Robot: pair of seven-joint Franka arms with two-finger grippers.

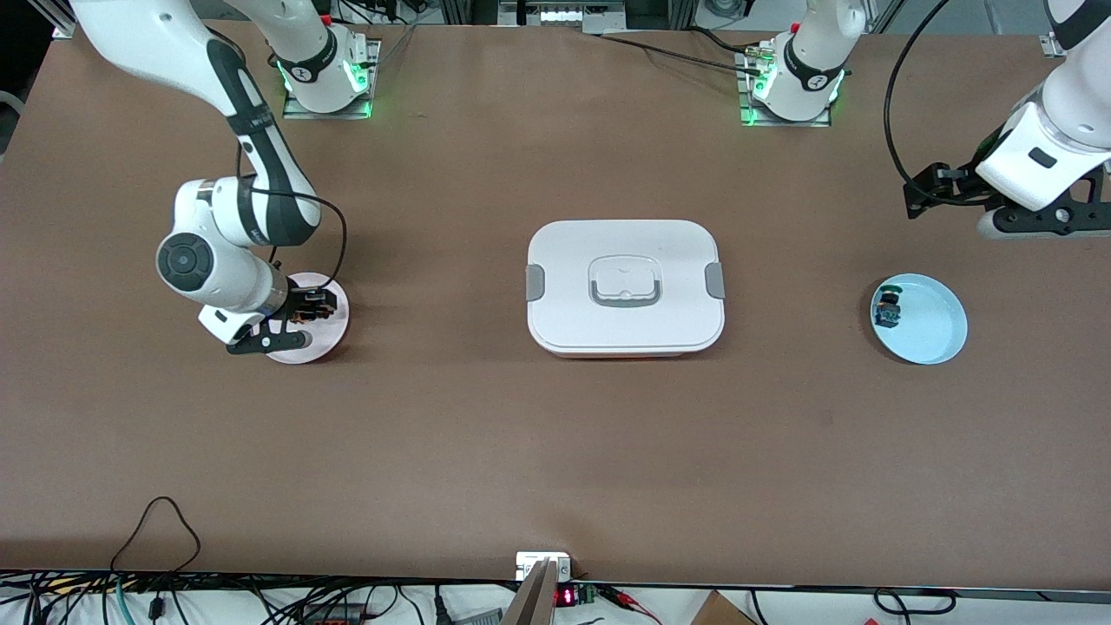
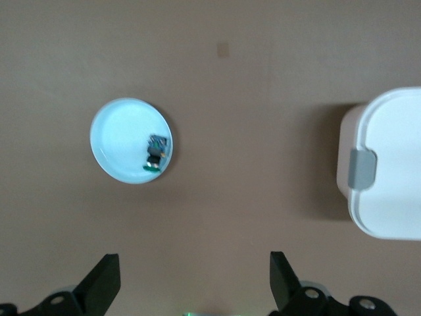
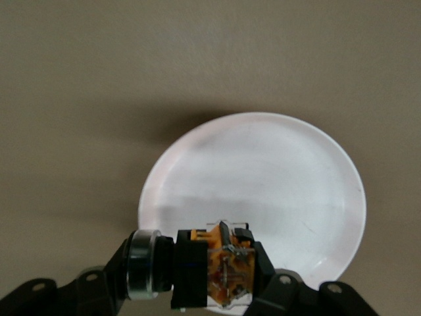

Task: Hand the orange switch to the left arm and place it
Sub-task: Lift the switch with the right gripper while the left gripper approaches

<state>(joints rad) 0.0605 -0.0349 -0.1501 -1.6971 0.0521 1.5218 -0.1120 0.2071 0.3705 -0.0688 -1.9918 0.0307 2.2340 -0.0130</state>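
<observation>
The orange switch, black-bodied with orange parts and a silver ring, sits between the fingers of my right gripper, which is shut on it just over the pink plate. In the front view that gripper is over the pink plate toward the right arm's end. The white box stands mid-table. My left gripper is open and empty, held high over the table at the left arm's end, by the blue plate.
A green-and-blue switch lies on the blue plate, also seen in the left wrist view. The box's clip end shows in the left wrist view. Cables run along the table's front edge.
</observation>
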